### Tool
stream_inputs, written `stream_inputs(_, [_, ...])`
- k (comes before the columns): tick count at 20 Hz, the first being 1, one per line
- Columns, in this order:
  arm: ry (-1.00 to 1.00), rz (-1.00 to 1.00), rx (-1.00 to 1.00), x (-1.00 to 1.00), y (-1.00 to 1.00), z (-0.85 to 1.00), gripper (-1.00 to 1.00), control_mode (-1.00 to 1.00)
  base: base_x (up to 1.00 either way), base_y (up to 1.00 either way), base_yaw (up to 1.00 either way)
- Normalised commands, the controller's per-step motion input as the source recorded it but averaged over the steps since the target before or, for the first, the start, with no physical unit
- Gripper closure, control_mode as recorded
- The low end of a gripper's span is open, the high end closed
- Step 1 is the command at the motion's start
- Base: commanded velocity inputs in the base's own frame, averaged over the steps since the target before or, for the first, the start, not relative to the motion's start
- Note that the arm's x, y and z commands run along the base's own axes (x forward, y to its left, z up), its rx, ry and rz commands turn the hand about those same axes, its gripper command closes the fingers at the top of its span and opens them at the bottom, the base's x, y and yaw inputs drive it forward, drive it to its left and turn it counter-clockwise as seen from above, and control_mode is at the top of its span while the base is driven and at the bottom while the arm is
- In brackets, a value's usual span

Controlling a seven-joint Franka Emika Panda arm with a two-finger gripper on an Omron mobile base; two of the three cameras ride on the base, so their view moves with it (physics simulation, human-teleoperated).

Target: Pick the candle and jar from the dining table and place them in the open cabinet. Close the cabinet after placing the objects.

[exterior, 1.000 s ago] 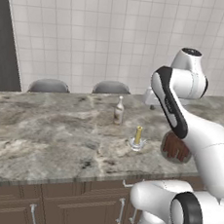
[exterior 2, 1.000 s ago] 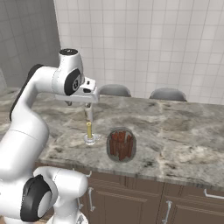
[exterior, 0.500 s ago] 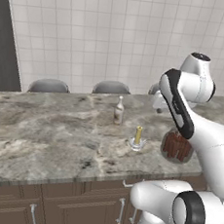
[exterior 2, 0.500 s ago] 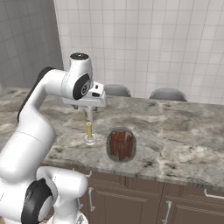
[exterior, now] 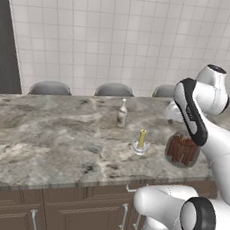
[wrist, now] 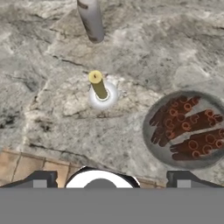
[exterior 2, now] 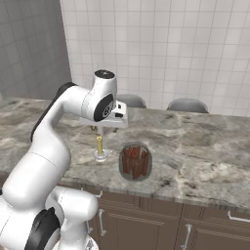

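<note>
Veined marble dining table [exterior: 44,139] bears yellow candle [wrist: 99,85] beside ribbed reddish-brown jar [wrist: 187,129]; gripper [wrist: 109,178] spread wide.

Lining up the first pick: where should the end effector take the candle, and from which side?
Grip the yellow stick of the candle from above, jaws straddling it. It stands upright on a small round base, clear of the jar and bottle, so a top-down approach looks unobstructed.

A whitish bottle [exterior: 122,113] stands before 3 grey chairs [exterior: 114,90].
</note>
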Motion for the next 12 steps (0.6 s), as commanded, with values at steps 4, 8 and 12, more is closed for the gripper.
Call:
stream_inputs(4, [0.0, 0.05, 0.0, 0.0, -0.22, -0.4, -1.0, -1.0, 0.0, 0.0, 0.0])
stream_inputs(8, [0.0, 0.02, 0.0, 0.0, -0.2, -0.45, -1.0, -1.0, 0.0, 0.0, 0.0])
stream_inputs(12, [0.0, 0.0, -0.01, 0.0, -0.12, -0.41, -1.0, -1.0, 0.0, 0.0, 0.0])
